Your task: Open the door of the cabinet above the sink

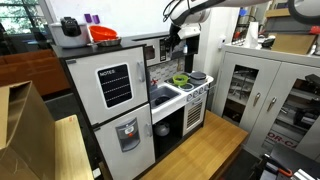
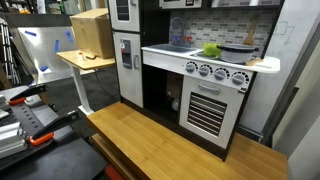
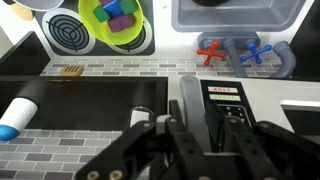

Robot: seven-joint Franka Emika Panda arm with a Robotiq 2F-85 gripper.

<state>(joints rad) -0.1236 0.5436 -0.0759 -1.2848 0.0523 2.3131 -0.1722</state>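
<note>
The toy kitchen's upper cabinet (image 1: 158, 48) hangs above the sink (image 1: 163, 97). In the wrist view its white door (image 3: 90, 100) has a grey upright handle (image 3: 188, 90), next to a panel with red and green displays (image 3: 222, 95). My gripper (image 3: 203, 110) reaches the cabinet from above (image 1: 178, 33), and its two black fingers are closing around the grey handle. The sink (image 3: 235, 15) with red and blue tap knobs lies below. The gripper is out of view in an exterior view that shows the counter (image 2: 200, 55).
A green bowl with coloured blocks (image 3: 118, 20) sits on the stove (image 3: 70, 35) beside the sink. A white cylinder with a blue end (image 3: 15, 118) shows on the open dark shelf beside the cabinet. The fridge (image 1: 115, 100) stands beside the cabinet, and a metal cupboard (image 1: 265, 85) stands opposite.
</note>
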